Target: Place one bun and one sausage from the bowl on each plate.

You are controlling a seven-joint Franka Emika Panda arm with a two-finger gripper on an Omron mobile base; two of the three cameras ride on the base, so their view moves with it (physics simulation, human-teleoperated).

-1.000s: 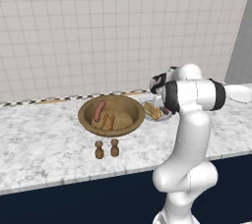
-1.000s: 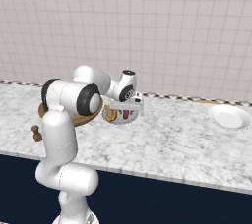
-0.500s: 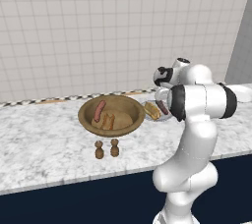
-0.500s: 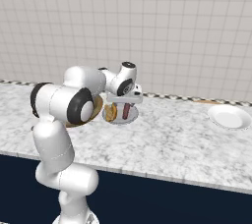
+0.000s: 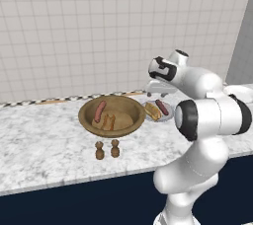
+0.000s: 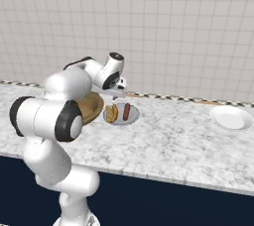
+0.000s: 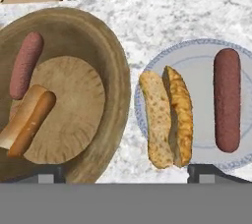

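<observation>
White plate [image 6: 231, 119] on right base (hand sees bun [image 7: 167, 117] closely).

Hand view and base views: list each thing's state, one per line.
Grey plate: holds a bun and a sausage.
Plated bun: split open.
Plated sausage: lying apart from the bun.
Bowl: holds one bun, one sausage.
White plate: empty.
Gripper: fingers open, holding nothing.

Grey plate [image 7: 197, 66]: bun [image 7: 166, 116] + sausage [image 7: 227, 99]; same pair in bowl [image 7: 98, 36].
</observation>
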